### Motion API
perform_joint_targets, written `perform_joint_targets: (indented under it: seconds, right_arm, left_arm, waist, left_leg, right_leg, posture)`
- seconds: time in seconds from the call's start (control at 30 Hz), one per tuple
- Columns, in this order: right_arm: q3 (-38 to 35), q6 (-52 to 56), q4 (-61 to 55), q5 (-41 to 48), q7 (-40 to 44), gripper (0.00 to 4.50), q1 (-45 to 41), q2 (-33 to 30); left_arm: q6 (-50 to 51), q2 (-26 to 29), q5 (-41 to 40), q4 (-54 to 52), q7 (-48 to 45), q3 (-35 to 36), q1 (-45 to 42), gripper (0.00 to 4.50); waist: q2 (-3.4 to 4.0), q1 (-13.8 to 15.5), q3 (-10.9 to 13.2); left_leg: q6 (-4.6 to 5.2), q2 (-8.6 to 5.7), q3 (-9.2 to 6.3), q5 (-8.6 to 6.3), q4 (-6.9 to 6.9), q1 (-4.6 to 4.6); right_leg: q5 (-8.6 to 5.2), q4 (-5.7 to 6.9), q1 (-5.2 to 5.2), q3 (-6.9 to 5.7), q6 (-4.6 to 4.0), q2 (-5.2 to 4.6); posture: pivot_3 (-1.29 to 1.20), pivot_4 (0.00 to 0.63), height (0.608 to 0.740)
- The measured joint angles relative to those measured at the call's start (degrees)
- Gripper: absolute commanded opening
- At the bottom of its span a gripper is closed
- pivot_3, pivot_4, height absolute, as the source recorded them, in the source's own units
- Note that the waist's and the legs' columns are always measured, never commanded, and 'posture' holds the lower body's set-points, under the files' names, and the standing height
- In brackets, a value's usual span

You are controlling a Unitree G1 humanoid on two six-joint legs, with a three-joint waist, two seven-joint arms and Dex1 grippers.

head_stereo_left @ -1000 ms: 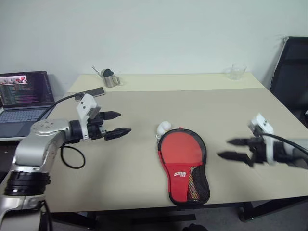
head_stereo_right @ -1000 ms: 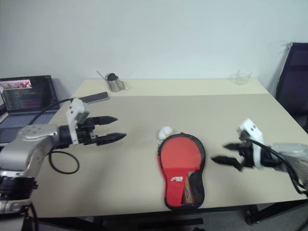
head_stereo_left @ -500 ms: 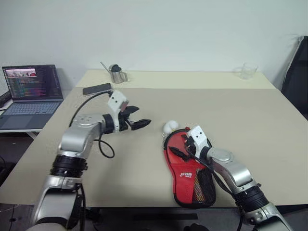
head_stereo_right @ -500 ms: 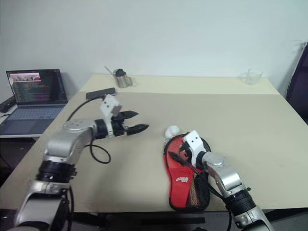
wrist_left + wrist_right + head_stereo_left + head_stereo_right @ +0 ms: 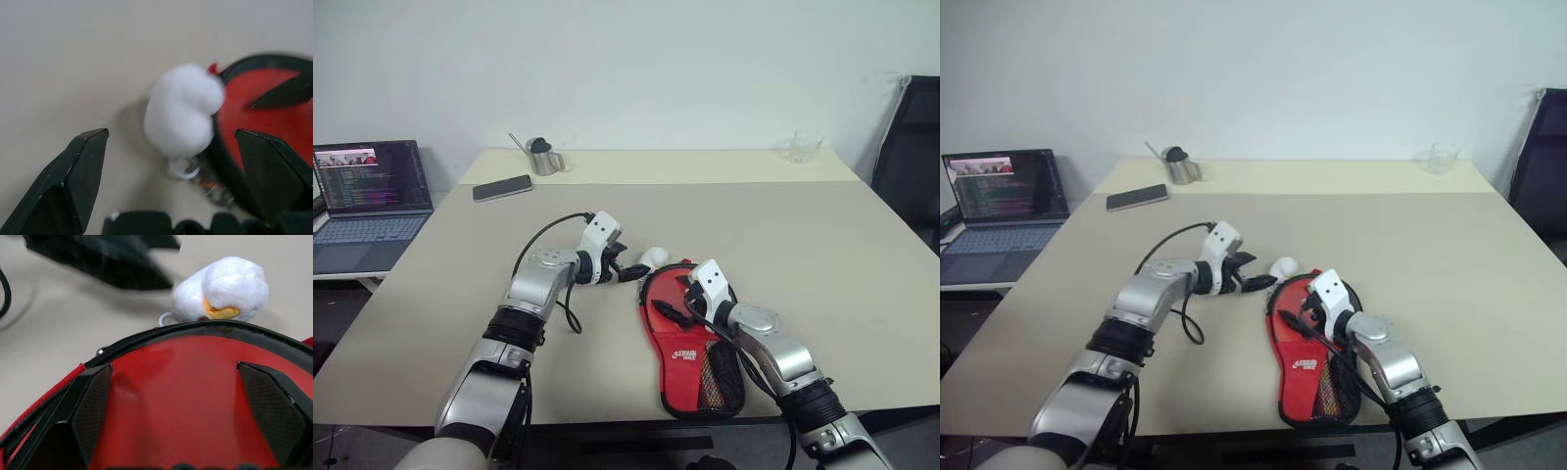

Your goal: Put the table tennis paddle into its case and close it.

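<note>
Black fingers of our right gripper [image 5: 674, 300] stand wide apart over the round red face of the case [image 5: 690, 338], holding nothing; in our right wrist view both fingertips [image 5: 93, 401] hang just above the red fabric, with the zip edge running beyond them. Our left gripper [image 5: 638, 271] is also spread wide and empty, its tips just left of the white fluffy charm [image 5: 651, 258], which sits between the two fingers [image 5: 83, 166] in our left wrist view without touching either. The charm lies at the far rim of the case, joined to it by a small ring.

The case rests flat on the beige table [image 5: 822, 255], red side up, white logo and mesh pocket toward the near edge, black border all round. Whether the table tennis paddle lies inside we cannot tell.

Farther out: a phone [image 5: 502, 187] and a metal cup [image 5: 542, 158] at the far left, a clear glass [image 5: 800, 147] at the far right, a laptop [image 5: 367, 201] on a side surface to the left, a black chair [image 5: 911, 147] at the right.
</note>
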Motion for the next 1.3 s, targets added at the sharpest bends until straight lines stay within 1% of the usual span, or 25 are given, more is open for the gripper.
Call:
perform_joint_targets:
  seconds: [0.27, 0.5, 0.6, 0.7, 0.8, 0.9, 0.97, 1.0, 1.13, 1.3]
  right_arm:
    - [-0.81, 1.16, -0.26, -0.57, 0.0, 4.47, 0.13, 0.92]
    - [-1.09, 2.58, -1.17, -0.56, -0.11, 4.47, 0.89, 1.67]
    - [-1.08, 3.17, -1.23, -0.56, -0.11, 4.5, 1.0, 1.72]
    - [-1.02, 3.93, -1.24, -0.56, -0.05, 4.5, 1.06, 1.72]
    - [-1.03, 4.54, -1.59, -0.55, -0.01, 4.5, 1.12, 1.68]
    - [-1.06, 5.18, -2.24, -0.47, 0.04, 4.5, 1.33, 1.56]
    - [-1.1, 5.73, -2.6, -0.41, 0.03, 4.5, 1.37, 1.58]
    - [-1.1, 6.08, -2.84, -0.39, 0.03, 4.5, 1.38, 1.58]
    - [-1.11, 7.42, -3.67, -0.32, 0.05, 4.5, 1.42, 1.56]
    - [-1.01, 9.44, -5.73, 0.1, 0.72, 4.5, 2.12, 1.39]
  left_arm:
    - [-9.14, -5.5, 4.12, 13.22, 3.48, 0.12, -4.83, 4.5]
    - [-14.59, -10.33, 5.46, 26.69, 11.13, 2.91, -8.8, 4.5]
    - [-16.12, -11.94, 6.52, 30.62, 13.35, 3.34, -10.47, 3.88]
    - [-17.33, -13.73, 7.65, 33.55, 14.68, 3.37, -11.55, 2.81]
    - [-17.67, -14.72, 8.25, 35.62, 15.83, 3.78, -12.7, 1.67]
    - [-18.42, -15.23, 8.87, 36.83, 17.61, 4.11, -13.75, 0.68]
    - [-18.89, -15.58, 9.45, 38.28, 20.09, 4.45, -14.82, 0.22]
    - [-19.47, -15.63, 9.83, 38.77, 21.39, 4.49, -15.18, 0.15]
    - [-21.37, -15.66, 12.63, 41.43, 26.55, 4.22, -17.54, 0.15]
    - [-23.36, -15.85, 17.39, 44.77, 32.16, 2.15, -20.94, 0.15]
  waist:
    - [-0.13, -0.14, -0.18]
    - [-0.15, -0.12, -0.61]
    - [-0.13, -0.07, -0.74]
    - [-0.13, -0.05, -0.73]
    - [-0.13, -0.08, -0.73]
    - [-0.13, -0.09, -0.73]
    - [-0.13, -0.1, -0.73]
    - [-0.13, -0.12, -0.73]
    - [-0.13, -0.12, -0.73]
    - [-0.13, -0.1, -0.73]
  left_leg:
    - [0.0, 0.0, 0.0, 0.0, 0.01, 0.0]
    - [0.01, -0.01, 0.01, 0.0, 0.01, 0.02]
    - [0.01, -0.03, 0.0, -0.01, 0.0, 0.18]
    - [0.13, -0.02, -0.06, -0.08, -0.1, 0.75]
    - [0.18, -0.02, -0.06, -0.11, -0.08, 0.77]
    - [0.05, 0.0, -0.07, -0.03, -0.07, 0.76]
    - [0.05, -0.01, -0.07, -0.03, -0.07, 0.76]
    - [0.05, 0.0, -0.07, -0.03, -0.07, 0.76]
    - [0.04, 0.0, -0.07, -0.03, -0.07, 0.74]
    - [0.04, 0.0, -0.06, -0.03, -0.08, 0.74]
  right_leg:
    - [0.0, 0.01, 0.0, 0.0, 0.0, -0.01]
    - [0.0, 0.03, 0.01, -0.04, 0.0, -0.03]
    - [0.0, 0.02, 0.24, -0.05, 0.01, -0.03]
    - [-0.01, -0.16, 0.88, -0.1, 0.02, -0.01]
    - [0.0, -0.12, 0.88, -0.09, 0.03, 0.16]
    - [0.0, -0.1, 0.86, -0.05, 0.03, 0.16]
    - [0.0, -0.11, 0.86, -0.06, 0.04, 0.15]
    - [0.0, -0.1, 0.85, -0.05, 0.04, 0.15]
    - [0.0, -0.1, 0.83, -0.05, 0.04, 0.15]
    - [0.0, -0.11, 0.82, -0.09, 0.04, 0.16]
  posture:
    - [0.0, 0.15, 0.74]
    - [0.0, 0.15, 0.74]
    - [0.0, 0.15, 0.74]
    - [0.0, 0.15, 0.74]
    - [0.0, 0.15, 0.74]
    - [0.0, 0.15, 0.74]
    - [0.0, 0.15, 0.74]
    - [0.0, 0.15, 0.74]
    - [0.0, 0.15, 0.74]
    - [0.0, 0.15, 0.74]
